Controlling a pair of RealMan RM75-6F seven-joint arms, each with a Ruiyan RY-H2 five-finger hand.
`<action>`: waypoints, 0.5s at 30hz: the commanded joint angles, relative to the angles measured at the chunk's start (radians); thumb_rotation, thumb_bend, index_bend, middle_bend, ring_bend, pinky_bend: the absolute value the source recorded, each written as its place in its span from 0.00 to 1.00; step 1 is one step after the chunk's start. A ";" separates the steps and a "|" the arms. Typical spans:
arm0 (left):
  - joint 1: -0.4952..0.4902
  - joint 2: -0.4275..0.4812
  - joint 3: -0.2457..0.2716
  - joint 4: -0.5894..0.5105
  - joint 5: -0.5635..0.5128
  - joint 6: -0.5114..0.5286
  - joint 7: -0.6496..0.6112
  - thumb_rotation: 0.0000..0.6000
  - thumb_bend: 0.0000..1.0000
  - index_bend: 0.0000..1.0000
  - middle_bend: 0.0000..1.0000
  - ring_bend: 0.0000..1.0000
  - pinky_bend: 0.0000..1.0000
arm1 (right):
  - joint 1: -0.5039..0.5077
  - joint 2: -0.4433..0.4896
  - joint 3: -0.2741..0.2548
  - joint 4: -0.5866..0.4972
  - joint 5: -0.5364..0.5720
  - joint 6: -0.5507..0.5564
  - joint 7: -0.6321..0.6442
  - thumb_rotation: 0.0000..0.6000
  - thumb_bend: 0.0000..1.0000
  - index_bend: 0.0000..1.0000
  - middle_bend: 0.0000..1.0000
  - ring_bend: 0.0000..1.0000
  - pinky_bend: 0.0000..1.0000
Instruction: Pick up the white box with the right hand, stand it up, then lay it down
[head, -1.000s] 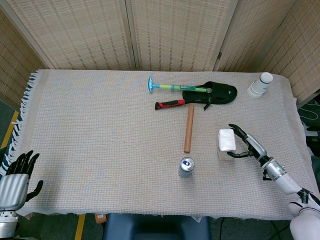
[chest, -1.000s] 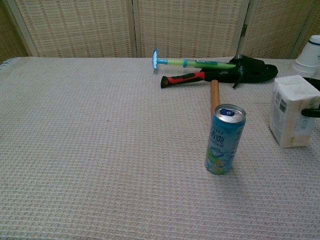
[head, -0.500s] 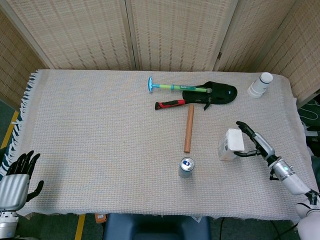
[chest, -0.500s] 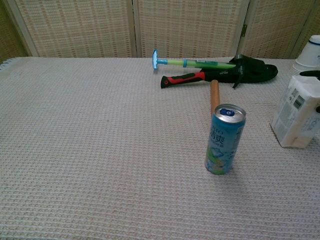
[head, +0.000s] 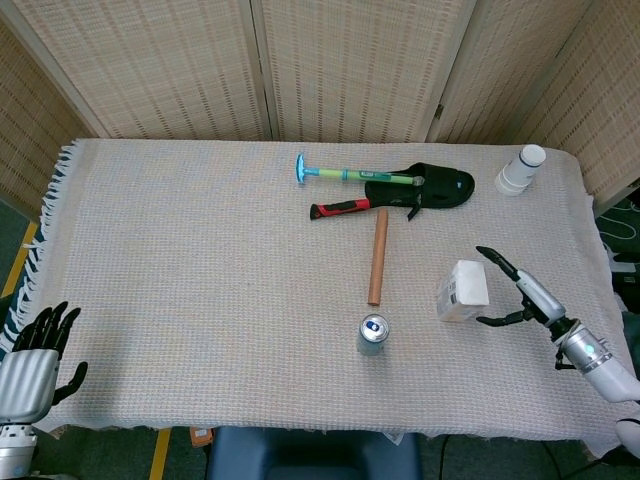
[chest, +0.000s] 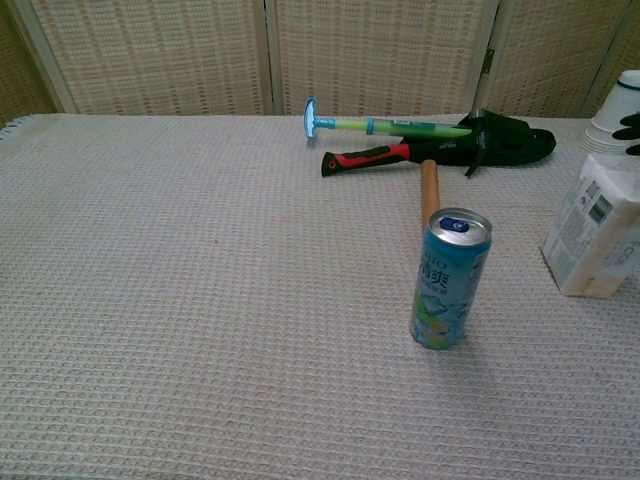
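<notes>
Our right hand (head: 522, 297) is spread wide beside the upright white box (head: 462, 290), gripping nothing; it stands by itself, so we can draw the hand away.

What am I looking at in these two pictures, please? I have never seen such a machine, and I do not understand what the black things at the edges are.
They are a robot's two mechanical hands. One picture looks down from its head, the other looks forward from its chest.

The right hand is open beside the white box, fingers spread, holding nothing. The box stands upright on the table; whether a fingertip touches it I cannot tell. The left hand waits at the table's near corner, holding nothing.

On the woven cloth lie a drink can standing upright, a wooden stick, a red-handled tool, a blue-green tool, a black holder and stacked paper cups.
</notes>
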 joint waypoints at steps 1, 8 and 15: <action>0.001 -0.001 0.000 -0.004 0.001 0.002 0.006 1.00 0.34 0.10 0.00 0.00 0.15 | 0.018 0.219 0.095 -0.479 0.153 -0.113 -0.638 1.00 0.07 0.00 0.00 0.00 0.00; 0.006 0.004 0.001 -0.007 0.015 0.018 -0.004 1.00 0.34 0.10 0.00 0.00 0.15 | 0.042 0.397 0.164 -0.904 0.393 -0.258 -1.214 1.00 0.07 0.00 0.00 0.00 0.00; 0.009 0.007 0.000 -0.009 0.019 0.022 -0.006 1.00 0.34 0.10 0.00 0.00 0.15 | 0.094 0.430 0.205 -1.031 0.568 -0.341 -1.503 1.00 0.07 0.00 0.00 0.00 0.00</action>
